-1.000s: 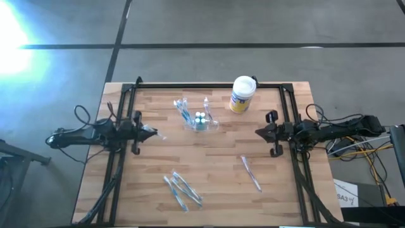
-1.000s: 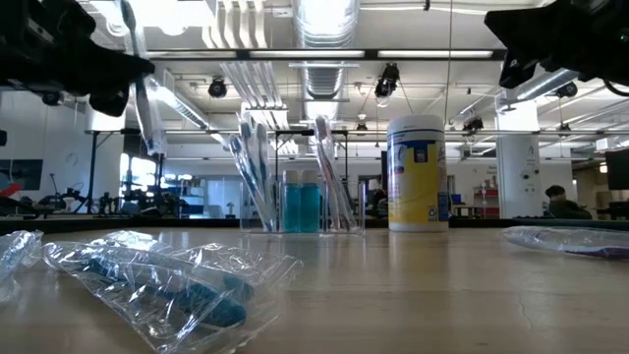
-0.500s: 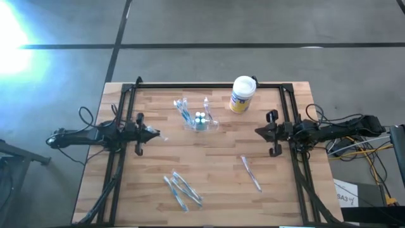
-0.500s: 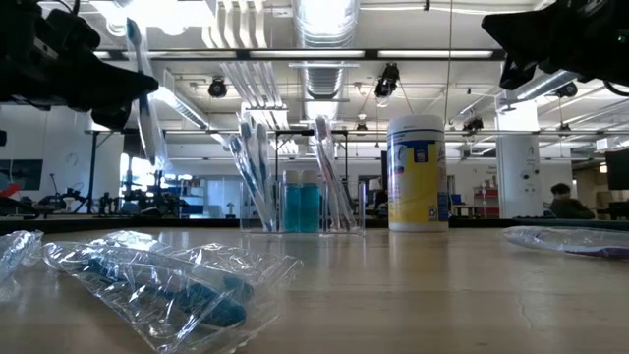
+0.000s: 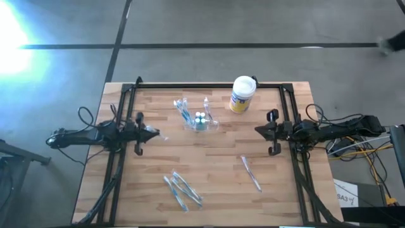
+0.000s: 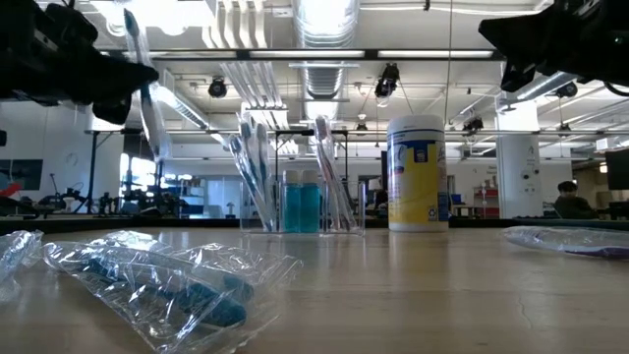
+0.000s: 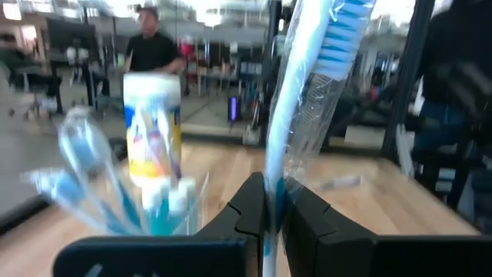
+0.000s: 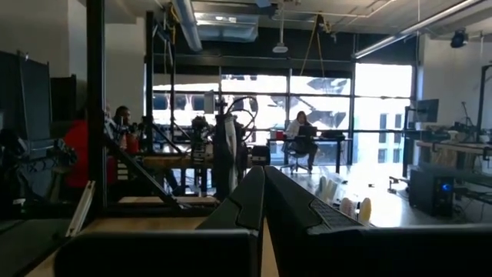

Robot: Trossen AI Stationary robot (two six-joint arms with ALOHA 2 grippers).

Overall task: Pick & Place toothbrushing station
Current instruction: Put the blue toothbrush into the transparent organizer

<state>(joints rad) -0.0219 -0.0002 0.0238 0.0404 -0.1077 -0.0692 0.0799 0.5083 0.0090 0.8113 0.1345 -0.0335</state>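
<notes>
The toothbrushing station, a clear holder with toothbrushes and white-capped tubes standing in it, rests on the wooden table at the far middle; it also shows in the low view and the left wrist view. My left gripper hovers at the table's left side, shut on a wrapped toothbrush, to the left of the station. My right gripper is shut on nothing at the right side, raised above the table. My left gripper pinches the wrapped toothbrush's handle between its two fingers. The fingers come level from the table's left and lie across the brush. The brush stands nearly upright, bristle head on top, lifted clear of the table.
A white canister with a yellow-blue label stands right of the station. Wrapped toothbrushes lie at the near middle and the near right. A black frame borders the table. People show in the room beyond.
</notes>
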